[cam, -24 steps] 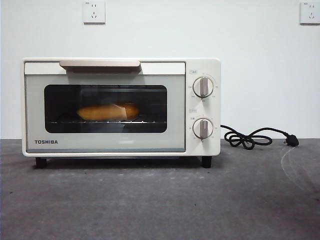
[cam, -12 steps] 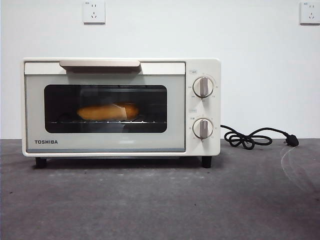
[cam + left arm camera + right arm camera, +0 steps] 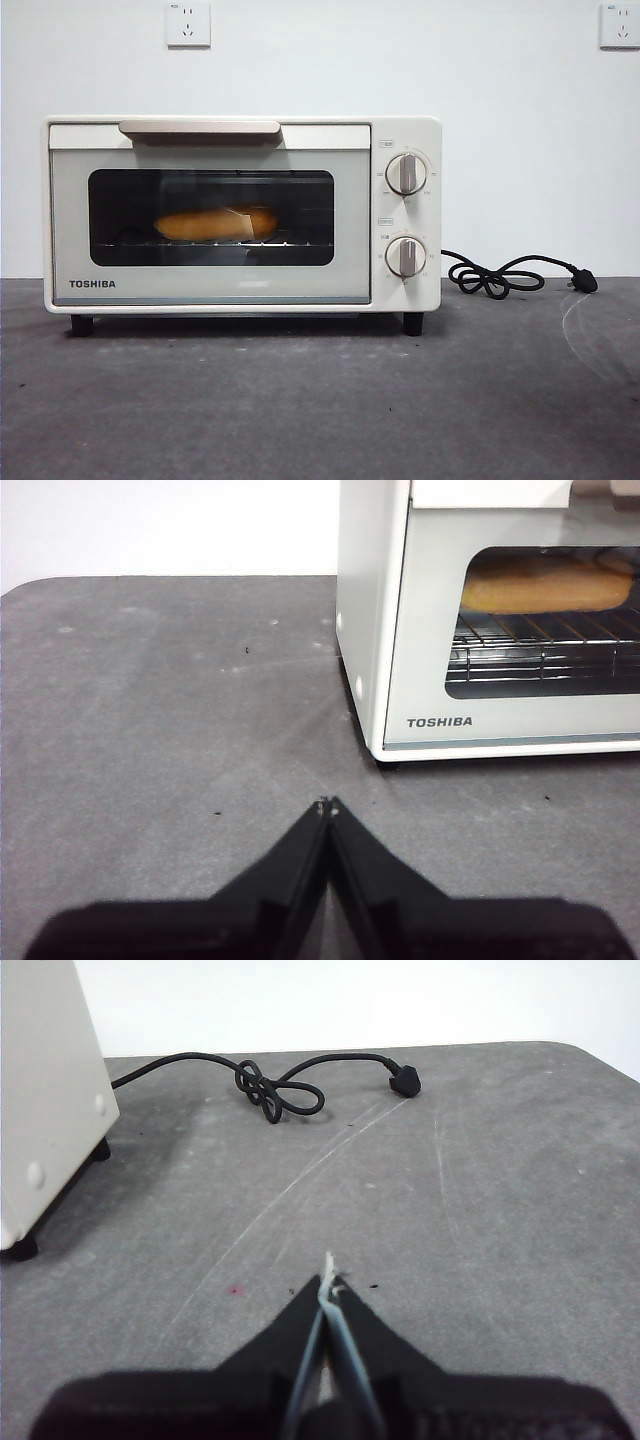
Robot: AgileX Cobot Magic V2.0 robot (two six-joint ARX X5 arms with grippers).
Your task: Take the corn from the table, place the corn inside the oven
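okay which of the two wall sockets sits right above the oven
The left wall socket, directly above the oven and its handle; the right socket sits far off toward the plug.

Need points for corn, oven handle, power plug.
corn (image 3: 205, 224), front view, middle of the cob behind the oven window.
oven handle (image 3: 200, 127), front view, middle of the bar.
power plug (image 3: 405, 1081), right wrist view, plug body at the cord's end.

"TOSHIBA" in dark capitals on the lower left corner of the oven (image 3: 240, 215) door, legible in both front and left wrist views, small markings around and above the two knobs (image 3: 406, 174) too small to read
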